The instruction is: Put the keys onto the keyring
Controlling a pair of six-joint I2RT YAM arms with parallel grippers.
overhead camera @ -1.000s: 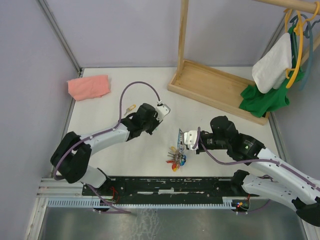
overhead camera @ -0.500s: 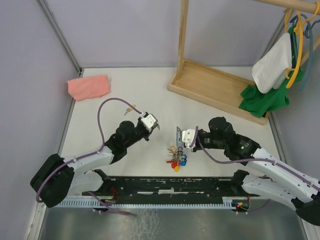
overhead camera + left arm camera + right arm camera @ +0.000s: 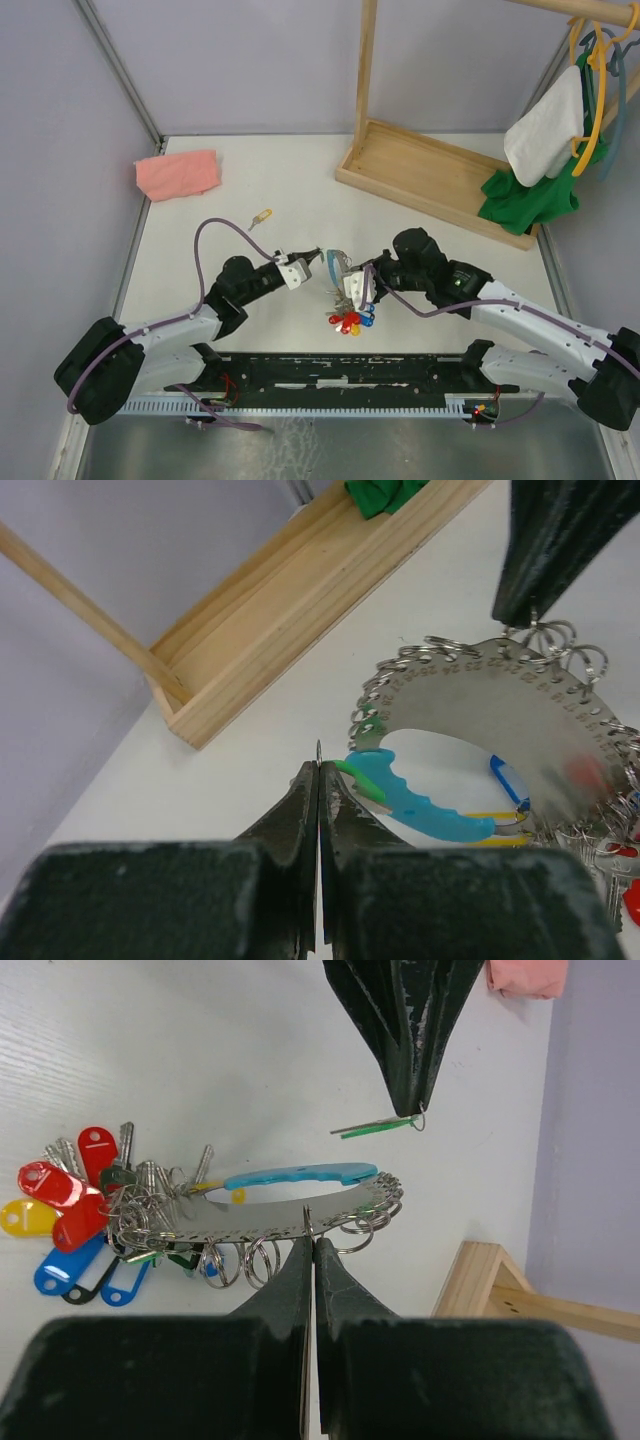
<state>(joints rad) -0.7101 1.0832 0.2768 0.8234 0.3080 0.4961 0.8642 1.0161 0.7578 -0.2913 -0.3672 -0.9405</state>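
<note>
The green-headed key (image 3: 372,1127) sticks out sideways from the tip of my left gripper (image 3: 314,256), which is shut on it. Its green head (image 3: 362,777) lies beside the light-blue tag (image 3: 430,807). The tan-headed key (image 3: 262,215) lies alone on the table behind the left arm. My right gripper (image 3: 312,1238) is shut on a small ring at the edge of the keyring's grey curved plate (image 3: 290,1215) and holds it off the table. The coloured-head bunch (image 3: 349,321) hangs below the plate. The two gripper tips are close together, and the green key is just short of the plate's rings (image 3: 400,670).
A wooden rack base (image 3: 430,175) stands at the back right, with green and white clothes (image 3: 530,195) hanging from its rail. A pink cloth (image 3: 178,173) lies at the back left. Grey walls close the left side and the back.
My left arm has risen and turned its gripper level, bringing the green key up. My right gripper has moved left with the keyring to meet it.
</note>
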